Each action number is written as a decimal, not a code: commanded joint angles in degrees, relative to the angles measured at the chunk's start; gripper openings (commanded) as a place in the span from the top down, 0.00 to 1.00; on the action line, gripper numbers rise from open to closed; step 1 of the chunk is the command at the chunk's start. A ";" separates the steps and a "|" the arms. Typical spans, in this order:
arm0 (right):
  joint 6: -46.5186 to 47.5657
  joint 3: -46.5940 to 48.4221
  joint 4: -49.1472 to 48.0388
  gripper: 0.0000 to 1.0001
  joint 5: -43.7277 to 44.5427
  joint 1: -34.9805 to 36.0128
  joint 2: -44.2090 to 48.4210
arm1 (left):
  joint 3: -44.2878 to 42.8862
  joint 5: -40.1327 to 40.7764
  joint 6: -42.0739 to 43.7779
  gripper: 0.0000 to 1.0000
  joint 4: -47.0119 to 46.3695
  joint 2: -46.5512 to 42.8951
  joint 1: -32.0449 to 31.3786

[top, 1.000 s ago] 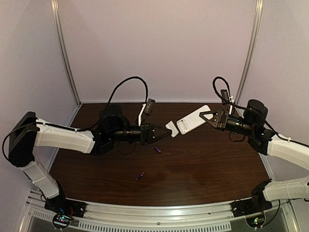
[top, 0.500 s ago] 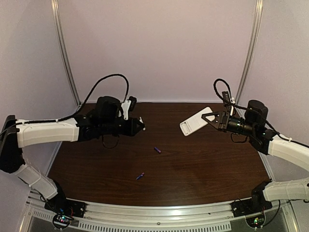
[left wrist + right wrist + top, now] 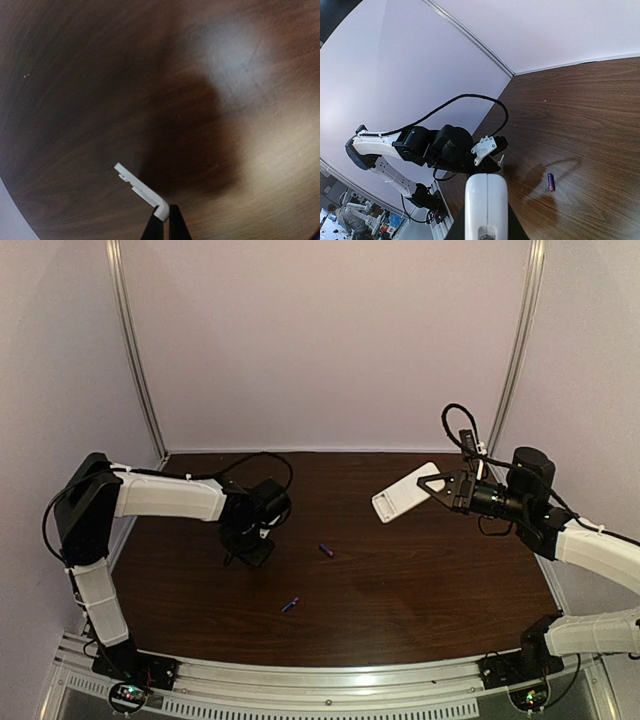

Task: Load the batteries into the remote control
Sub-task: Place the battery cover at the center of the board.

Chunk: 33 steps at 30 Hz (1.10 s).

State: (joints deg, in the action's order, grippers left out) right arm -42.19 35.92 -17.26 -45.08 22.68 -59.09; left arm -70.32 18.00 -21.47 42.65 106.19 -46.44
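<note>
White plastic, the small cover (image 3: 140, 190) is pinched at one end by the left gripper (image 3: 162, 224), low over the table (image 3: 430, 580). It is best laid flat, clear of the batteries (image 3: 325, 550) lying mid-table. The right gripper (image 3: 437, 485) clamps the remote (image 3: 405, 493) aloft and should hold it level.

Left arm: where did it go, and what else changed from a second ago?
The left gripper pulled away from the remote control, swung left and dropped down close to the table, still pinching the small white cover. The right gripper kept holding the remote control up in the air, and the batteries stayed where they lay.
</note>
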 commanded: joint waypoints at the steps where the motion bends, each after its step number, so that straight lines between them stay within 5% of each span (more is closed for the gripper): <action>1: -0.27 -0.91 -0.77 1.00 -1.04 -0.34 0.47 | -3.04 -0.71 3.87 1.00 5.82 2.03 -0.21; 7: -0.70 -0.99 -0.87 1.00 -1.62 -0.35 0.20 | -4.07 -2.32 5.88 0.93 5.46 4.90 -0.23; 14: -0.31 -0.67 -0.01 1.00 -2.03 -0.35 0.29 | -5.23 -7.45 8.35 0.59 3.89 4.82 -0.23; 20: 0.57 -0.82 1.39 1.00 -2.43 -0.34 0.38 | -6.61 -11.89 9.64 0.41 0.05 -1.02 -0.23; 27: 1.95 0.08 2.17 1.00 -8.40 -0.33 -0.61 | 3.41 -35.62 15.84 0.27 -23.14 -17.87 -0.17; 33: 2.29 1.37 1.75 1.00 -15.20 0.61 -2.72 | 7.41 -54.27 11.80 0.30 -40.71 -22.80 -0.19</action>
State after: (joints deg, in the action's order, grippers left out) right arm -41.10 35.31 -15.57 -54.11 22.61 -60.80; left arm -65.19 -20.08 -8.05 17.52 83.00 -46.46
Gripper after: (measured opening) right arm 0.165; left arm 0.719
